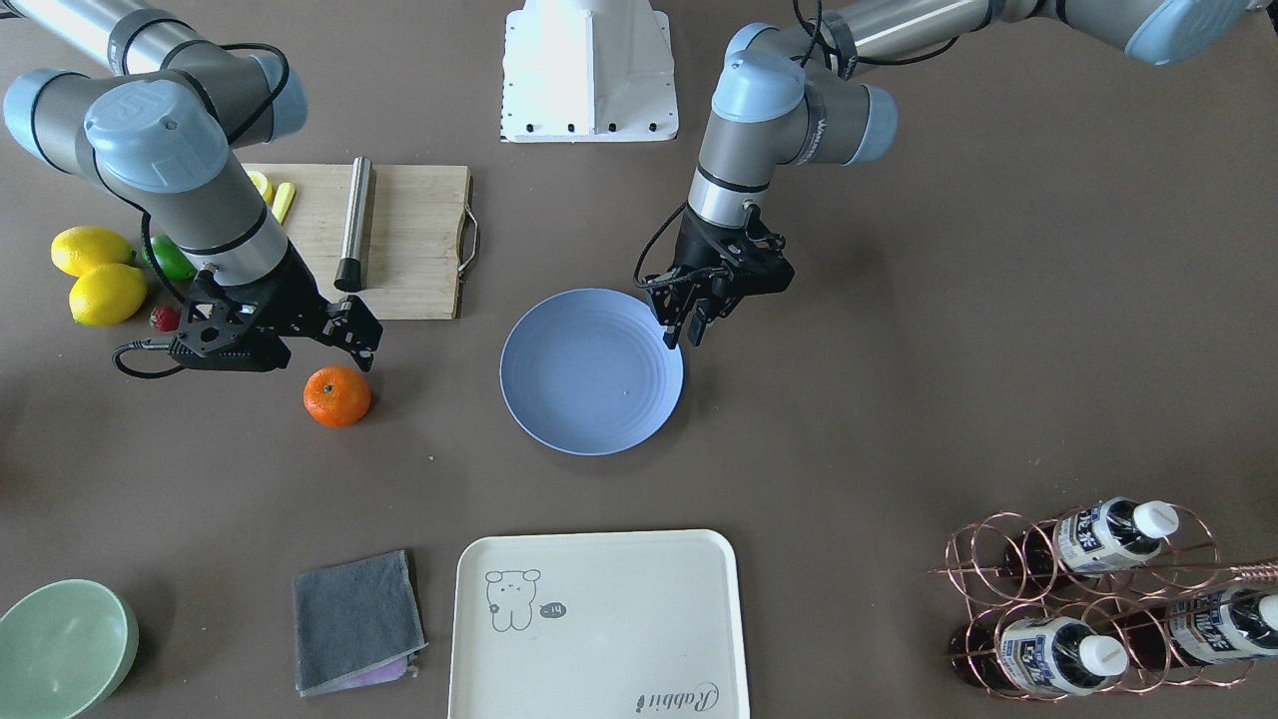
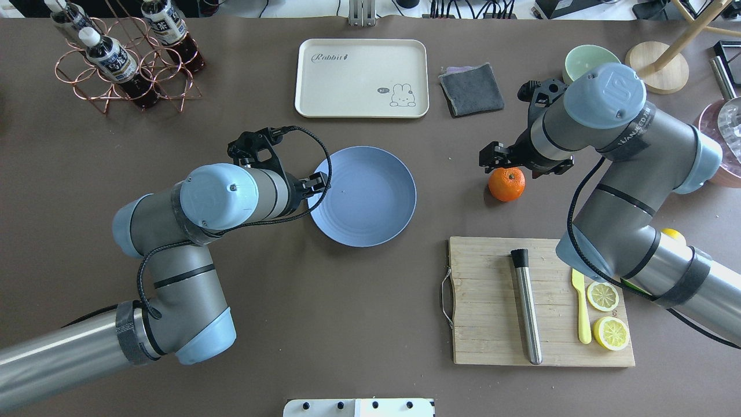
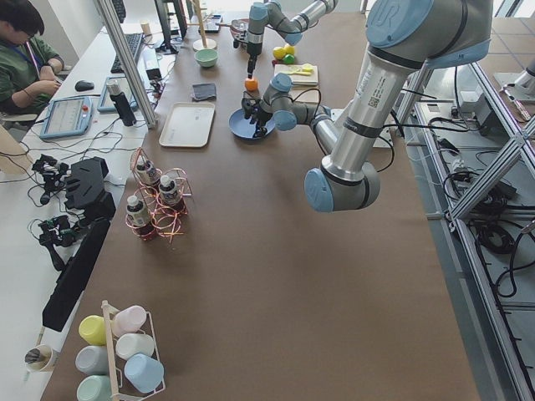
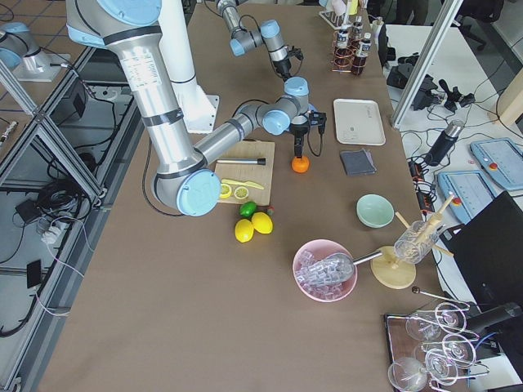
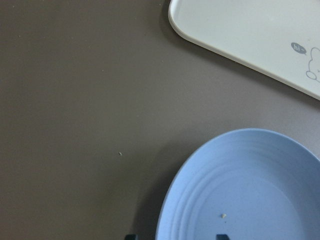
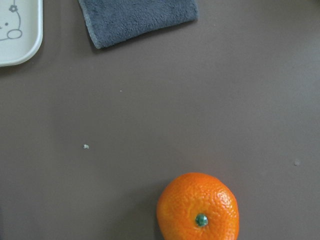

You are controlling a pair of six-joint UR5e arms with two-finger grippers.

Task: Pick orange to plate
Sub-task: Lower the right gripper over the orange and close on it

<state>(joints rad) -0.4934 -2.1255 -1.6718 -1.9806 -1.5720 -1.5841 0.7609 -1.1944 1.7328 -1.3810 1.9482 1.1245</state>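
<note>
The reach is in hand: the right gripper [image 2: 491,162], wide open, hovers just above the orange [image 2: 506,184], which lies on the table apart from the plate [image 2: 370,223]; it should next drop and close on the fruit.

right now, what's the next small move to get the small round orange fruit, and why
Probably lower the right gripper onto the orange: it hovers just above the fruit, which sits on the table, apart from the round blue plate.

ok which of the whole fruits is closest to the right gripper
The orange, alone on the table just by the right gripper; the two lemons and the green lime sit together farther off.
</note>
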